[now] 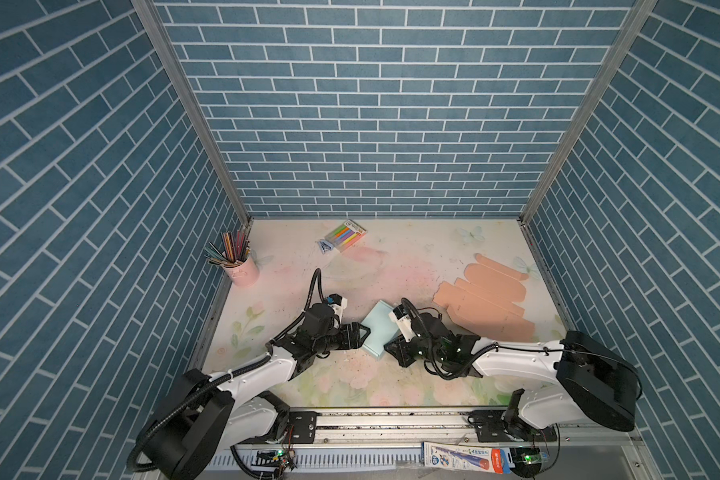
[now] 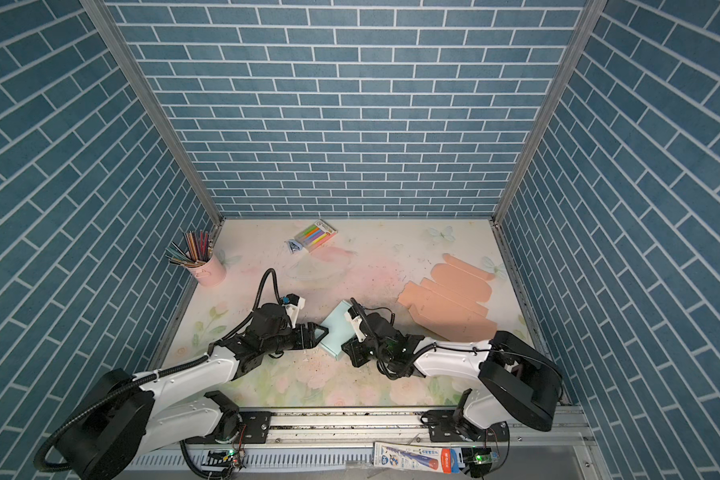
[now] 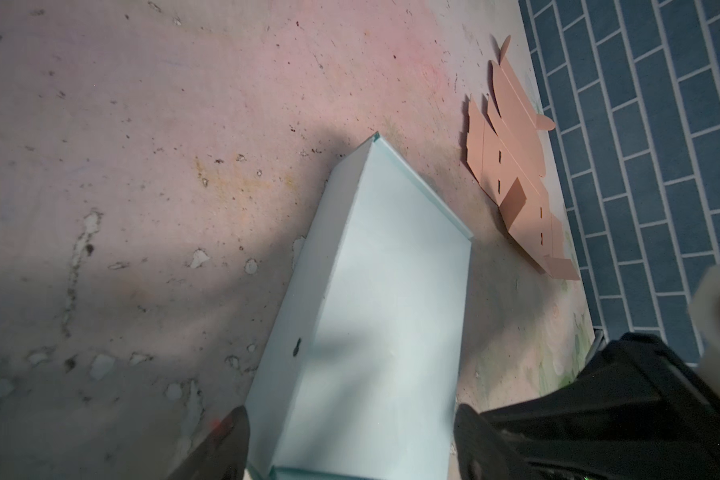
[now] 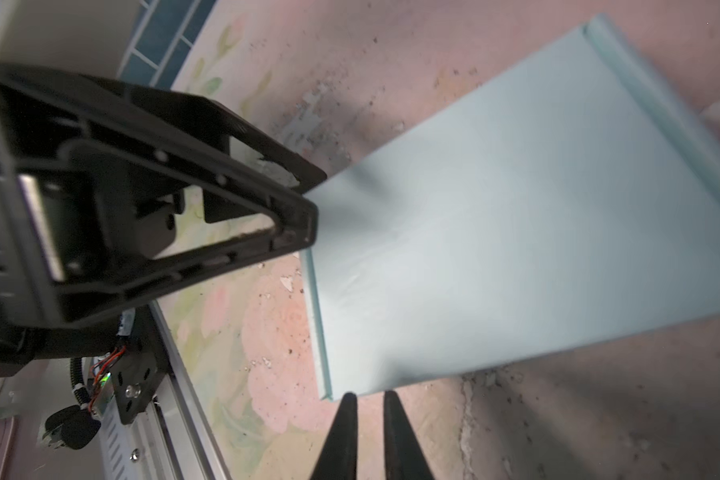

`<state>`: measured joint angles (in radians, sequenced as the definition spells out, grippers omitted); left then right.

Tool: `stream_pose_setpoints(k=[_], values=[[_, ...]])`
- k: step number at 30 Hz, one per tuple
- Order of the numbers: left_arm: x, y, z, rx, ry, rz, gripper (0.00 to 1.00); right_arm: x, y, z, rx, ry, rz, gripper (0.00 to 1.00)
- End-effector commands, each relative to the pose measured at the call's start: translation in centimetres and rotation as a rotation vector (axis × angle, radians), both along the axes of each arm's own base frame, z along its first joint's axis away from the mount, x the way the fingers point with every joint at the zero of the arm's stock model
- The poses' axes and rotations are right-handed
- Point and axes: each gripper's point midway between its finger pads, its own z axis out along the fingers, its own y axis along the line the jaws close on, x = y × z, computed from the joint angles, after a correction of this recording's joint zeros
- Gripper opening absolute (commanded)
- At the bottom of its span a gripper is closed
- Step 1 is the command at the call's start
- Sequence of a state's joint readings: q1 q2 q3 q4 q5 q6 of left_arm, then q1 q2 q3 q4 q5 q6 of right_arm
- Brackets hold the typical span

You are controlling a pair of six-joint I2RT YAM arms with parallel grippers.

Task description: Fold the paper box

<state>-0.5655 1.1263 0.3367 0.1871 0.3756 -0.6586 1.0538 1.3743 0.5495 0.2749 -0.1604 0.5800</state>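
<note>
my left gripper point(image 3: 350, 411): spread wide astride the paper box point(image 1: 379, 330), likely to keep its walls squared; contact unclear | my right gripper point(image 4: 368, 397): barely parted, empty, tips just beside a box corner, clear of the fold | box: lying on the table point(image 1: 391, 257), between both grippers

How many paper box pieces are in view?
2: the light-blue box in the middle, near the front, and the flat peach cutout on the right side. The peach one may be overlapping sheets.
</note>
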Motion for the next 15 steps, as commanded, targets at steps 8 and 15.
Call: stream_pose_setpoints(k=[8, 15], values=[[-3.1, 1.8, 0.2, -0.044, 0.034, 0.039, 0.80, 4.7, -2.4, 3.7, -0.033, -0.049, 0.022, 0.60], [-4.8, 0.7, 0.4, -0.100, 0.041, 0.012, 0.80, 9.5, -2.1, 3.2, -0.071, 0.000, 0.040, 0.72]])
